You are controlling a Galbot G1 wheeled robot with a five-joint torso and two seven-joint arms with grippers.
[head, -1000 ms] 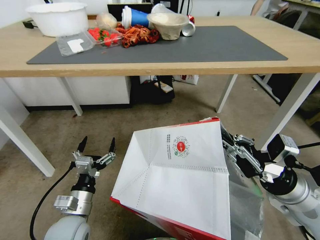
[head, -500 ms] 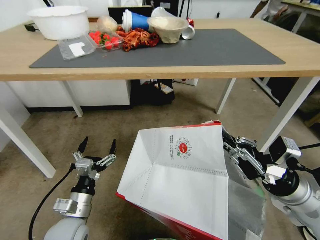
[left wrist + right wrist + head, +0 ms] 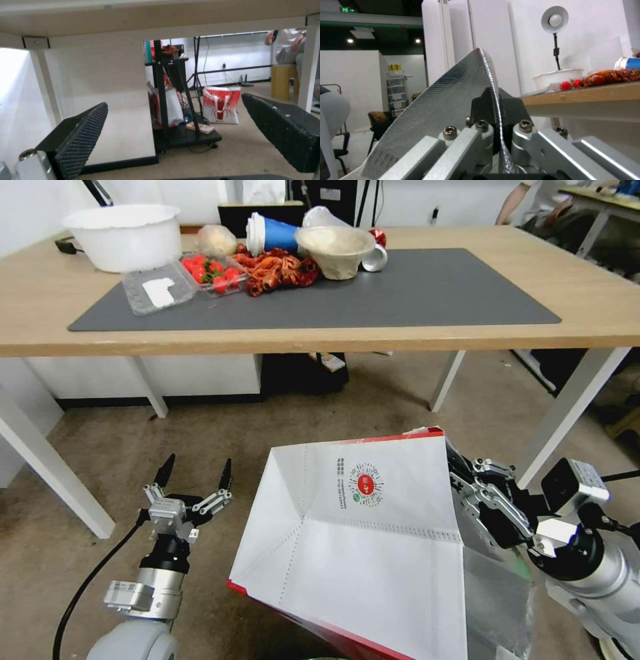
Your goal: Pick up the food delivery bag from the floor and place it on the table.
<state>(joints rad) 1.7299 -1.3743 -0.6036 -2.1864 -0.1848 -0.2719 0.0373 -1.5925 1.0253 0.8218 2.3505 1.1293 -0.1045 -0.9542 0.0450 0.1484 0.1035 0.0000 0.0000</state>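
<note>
The right tool (image 3: pixel 460 473) pinches the rim of the bag (image 3: pixel 360 553) at its right side. In the right wrist view, the 2 fingers (image 3: pixel 486 105) are pressed together on the foil-lined edge of the bag (image 3: pixel 446 100), which stands up between them. The bag hangs tilted in front of the robot, its white panel and round red logo (image 3: pixel 364 485) facing up toward the head camera, its red trim along the upper and lower edges. Foil lining shows at the bag's right, beside the right arm. Whether the bag's lower end touches the floor (image 3: pixel 100 447) cannot be told; the floor carpet lies below and behind it.

The left tool (image 3: pixel 194 471) is near the bag's left side, apart from it, with its 2 fingers spread and holding nothing. In the left wrist view, the fingers (image 3: pixel 83 132) stand wide apart, pointing under the tabletop toward a black cart (image 3: pixel 180 125) and a red-and-white carrier (image 3: pixel 221 104) on the carpet.

The tabletop (image 3: pixel 600 300) lies ahead of the robot, beyond the bag. The grey mat (image 3: pixel 413 293) on it is bare on its right half. From the left of the tabletop to its middle are a white tub (image 3: pixel 122 235), a clear tray (image 3: pixel 160 290), strawberries (image 3: pixel 213 270), crayfish (image 3: pixel 277 267), a blue cup (image 3: pixel 270 230) and a paper bowl (image 3: pixel 335 241).
</note>
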